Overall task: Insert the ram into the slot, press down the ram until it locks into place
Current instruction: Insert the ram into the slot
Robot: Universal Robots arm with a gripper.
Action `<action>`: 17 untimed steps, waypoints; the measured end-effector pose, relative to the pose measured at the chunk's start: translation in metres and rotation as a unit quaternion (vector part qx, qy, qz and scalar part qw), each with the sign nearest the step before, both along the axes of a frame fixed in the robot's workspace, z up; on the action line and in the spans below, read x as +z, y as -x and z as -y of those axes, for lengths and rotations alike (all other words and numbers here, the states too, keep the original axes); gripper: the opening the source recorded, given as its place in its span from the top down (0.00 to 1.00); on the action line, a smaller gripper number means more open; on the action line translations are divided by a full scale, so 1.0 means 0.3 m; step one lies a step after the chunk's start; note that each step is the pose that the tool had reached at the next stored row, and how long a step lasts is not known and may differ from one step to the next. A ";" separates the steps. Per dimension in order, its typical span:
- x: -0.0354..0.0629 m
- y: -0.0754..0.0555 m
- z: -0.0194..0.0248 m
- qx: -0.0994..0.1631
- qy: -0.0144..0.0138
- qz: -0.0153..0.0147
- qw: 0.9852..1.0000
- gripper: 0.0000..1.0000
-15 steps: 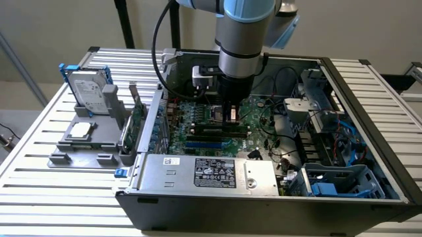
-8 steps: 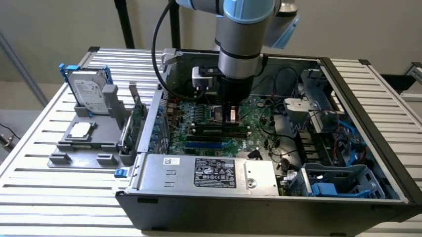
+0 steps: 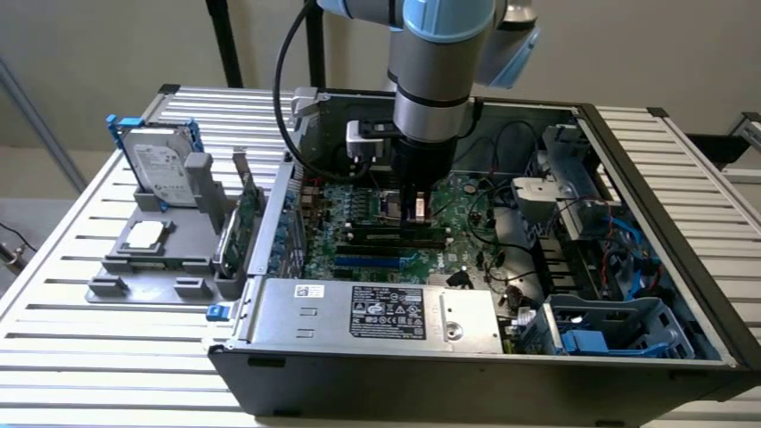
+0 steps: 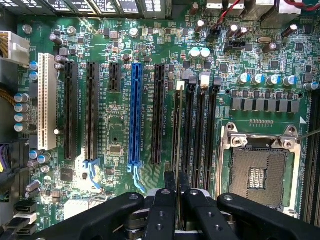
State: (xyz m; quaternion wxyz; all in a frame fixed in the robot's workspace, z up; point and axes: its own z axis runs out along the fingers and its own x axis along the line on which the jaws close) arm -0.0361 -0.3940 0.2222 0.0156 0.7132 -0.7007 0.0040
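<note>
Between the fingertips of your gripper the ram sat edge-on in the wrist view, so you saw only its thin edge as a pale strip running straight away from the pincer. I judge the pincer was clenched on the ram, w/ one finger on each flat side; no gap showed between the fingers and the board.

The relation that mattered: the ram's long axis lay parallel to the bank of black memory sockets. It stood directly over the slot, i.e. the outermost one of the bank, on the side toward the blue connector slot and away from the CPU socket. The neighbour sockets beside it were bare. Ram and slot overlapped approx. end to end, so no sideways offset was visible to you.

Whether the lower edge was seated in the slot or only above it, I could not tell.

Over the motherboard, in the exterior view, the gripper hung vertical and low inside the PC case, pointing down at the socket bank.
</note>
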 end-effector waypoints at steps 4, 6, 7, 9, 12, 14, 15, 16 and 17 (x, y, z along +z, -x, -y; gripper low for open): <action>0.012 0.000 0.000 0.000 0.000 -0.001 1.000 0.87; 0.020 0.000 0.000 0.000 0.000 -0.002 1.000 0.87; 0.024 0.000 0.000 0.000 0.000 -0.002 1.000 0.87; 0.025 0.000 0.000 0.000 0.000 -0.003 1.000 0.87; 0.026 -0.002 0.000 0.000 0.000 -0.004 1.000 0.87; 0.027 -0.005 0.000 0.000 0.000 -0.005 1.000 0.87; 0.028 -0.006 0.000 0.000 0.000 -0.006 1.000 0.87; 0.029 -0.008 0.000 0.000 0.000 -0.006 1.000 0.87; 0.031 -0.009 0.000 0.000 0.000 -0.007 1.000 0.87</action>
